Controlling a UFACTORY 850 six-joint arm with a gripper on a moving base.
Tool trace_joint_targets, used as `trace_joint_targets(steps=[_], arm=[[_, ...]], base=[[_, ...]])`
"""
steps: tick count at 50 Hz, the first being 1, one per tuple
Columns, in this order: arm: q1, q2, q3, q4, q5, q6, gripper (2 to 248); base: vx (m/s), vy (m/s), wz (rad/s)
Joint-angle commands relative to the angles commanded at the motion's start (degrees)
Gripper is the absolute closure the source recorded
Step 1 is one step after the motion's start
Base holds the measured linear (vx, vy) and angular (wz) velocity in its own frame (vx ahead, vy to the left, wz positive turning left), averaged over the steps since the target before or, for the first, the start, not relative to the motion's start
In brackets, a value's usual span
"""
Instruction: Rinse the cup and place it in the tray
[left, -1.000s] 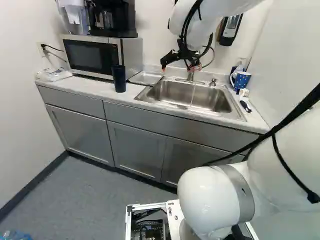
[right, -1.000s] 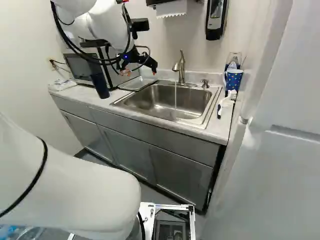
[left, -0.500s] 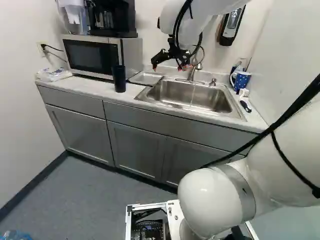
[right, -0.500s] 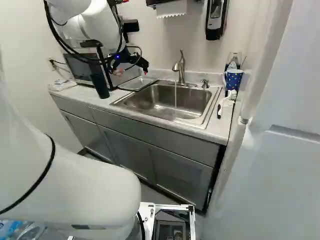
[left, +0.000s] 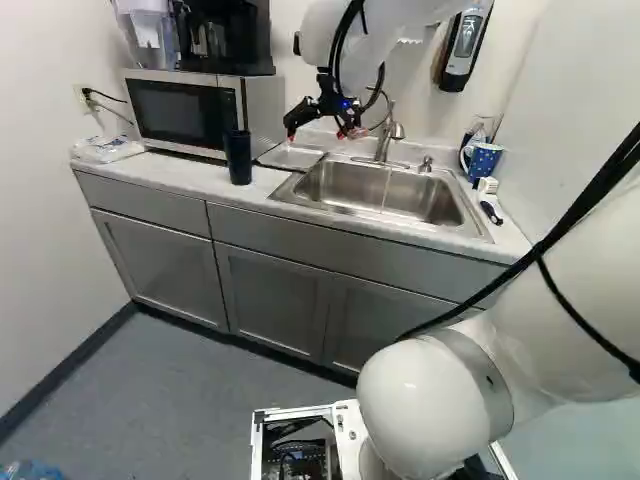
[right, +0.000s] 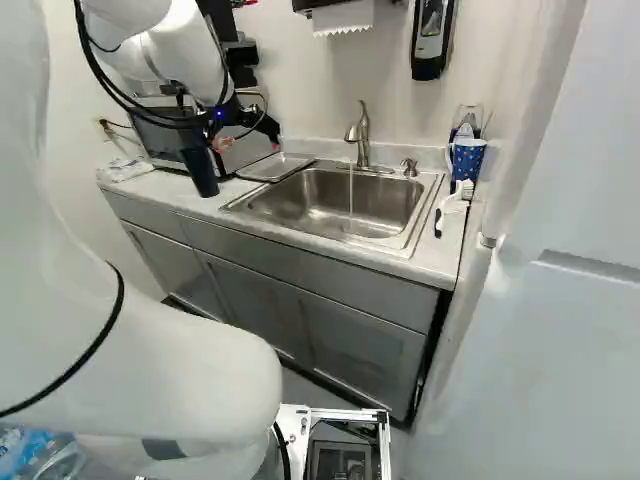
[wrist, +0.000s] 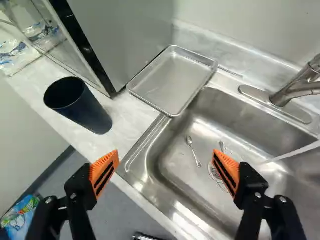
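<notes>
Left base view: the gripper (left: 322, 134) hangs near the metal tray (left: 292, 156), and the dark tumbler (left: 237, 158), likely the cup meant, stands upright on the counter (left: 200, 179) before the microwave (left: 180, 112). Right base view: water runs from the faucet (right: 362, 135) into the sink (right: 330, 205) (handy for rinsing). Wrist view: fingers spread wide, gripping nothing; the tumbler looks light and stiff, perhaps slippery once wet, best clasped around its upper body.
</notes>
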Motion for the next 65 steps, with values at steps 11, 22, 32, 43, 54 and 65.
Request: trace_joint_targets(steps=[11, 22, 32, 43, 54, 65], arm=[[2.23, -0.85, -0.75, 0.0, 0.52, 0.0, 3], [4.37, -2.1, -1.36, 0.0, 0.58, 0.0, 3], [6.38, -3.76, -1.61, 0.0, 0.99, 0.0, 3], [8.46, -5.67, -1.94, 0.0, 2.78, 0.0, 3], [10.56, -7.46, -2.17, 0.0, 5.57, 0.0, 3], [12.27, -8.54, -1.74, 0.0, 8.77, 0.0, 3]], base=[[0.0, 0.0, 0.0], [0.0, 0.0, 0.0], [0.0, 0.0, 0.0], [0.0, 0.0, 0.0], [0.0, 0.0, 0.0], [0.0, 0.0, 0.0]])
